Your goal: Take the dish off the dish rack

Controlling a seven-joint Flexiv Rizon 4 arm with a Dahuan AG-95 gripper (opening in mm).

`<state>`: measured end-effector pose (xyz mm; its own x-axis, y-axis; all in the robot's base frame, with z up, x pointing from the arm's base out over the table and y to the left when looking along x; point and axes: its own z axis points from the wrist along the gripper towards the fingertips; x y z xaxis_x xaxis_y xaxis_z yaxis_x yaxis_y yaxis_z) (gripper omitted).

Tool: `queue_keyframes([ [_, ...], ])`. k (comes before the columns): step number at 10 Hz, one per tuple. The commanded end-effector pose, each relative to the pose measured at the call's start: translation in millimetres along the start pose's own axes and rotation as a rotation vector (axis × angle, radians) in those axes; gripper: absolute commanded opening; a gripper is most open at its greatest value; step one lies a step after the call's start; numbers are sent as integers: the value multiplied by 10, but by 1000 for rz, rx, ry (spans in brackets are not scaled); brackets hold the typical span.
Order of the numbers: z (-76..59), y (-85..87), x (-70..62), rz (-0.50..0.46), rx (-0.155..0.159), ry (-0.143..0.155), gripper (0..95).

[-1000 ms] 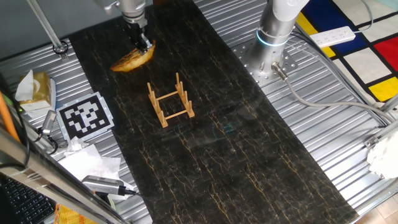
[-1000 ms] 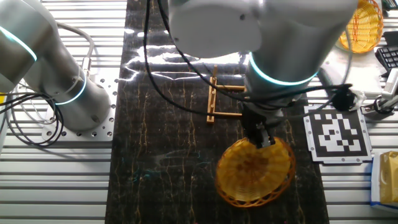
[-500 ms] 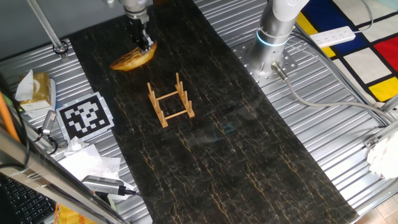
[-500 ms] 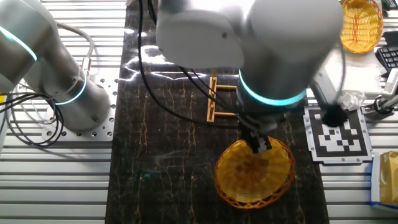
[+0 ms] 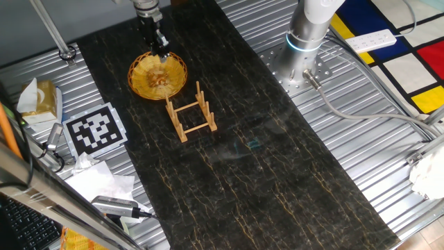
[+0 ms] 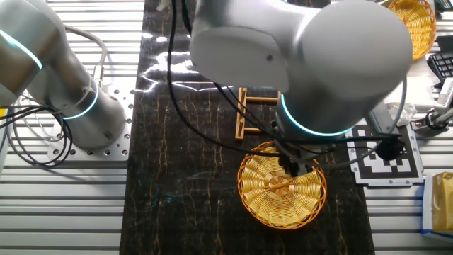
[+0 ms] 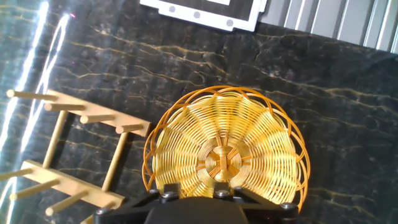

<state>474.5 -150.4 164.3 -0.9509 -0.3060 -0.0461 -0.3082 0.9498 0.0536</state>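
The dish (image 5: 157, 76), a golden-yellow woven wicker plate, lies flat on the black marbled mat just beyond the far end of the dish rack (image 5: 191, 112), off its pegs. The other fixed view shows the dish (image 6: 282, 185) below the rack (image 6: 244, 113). My gripper (image 5: 161, 55) hangs over the dish's far rim, partly hidden by the arm in the other fixed view (image 6: 294, 168). In the hand view the dish (image 7: 227, 149) fills the middle, the rack (image 7: 68, 155) lies at left, and my gripper (image 7: 194, 190) stands open with its spread fingers above the dish.
A black-and-white marker card (image 5: 96, 130) lies on the ribbed metal left of the mat, close to the dish (image 6: 384, 152). The arm's base (image 5: 302, 66) stands at the right. A wicker basket (image 6: 410, 28) sits at the near left corner. Clutter and a tissue box (image 5: 41, 97) lie at left.
The dish hung tilted from my gripper before; now it lies flat on the mat beside the rack, and the fingers have spread apart.
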Motion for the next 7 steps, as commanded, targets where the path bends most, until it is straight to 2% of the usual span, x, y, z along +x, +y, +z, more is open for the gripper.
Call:
queue_keyframes([
  [1,-6,2,-11,-10,-3,7,570],
  [2,-28,7,-7,-6,1,9,570],
  [4,-176,53,10,19,-5,27,570],
  [6,-286,169,-57,68,-3,29,190],
  [7,-309,275,-147,92,0,28,190],
])
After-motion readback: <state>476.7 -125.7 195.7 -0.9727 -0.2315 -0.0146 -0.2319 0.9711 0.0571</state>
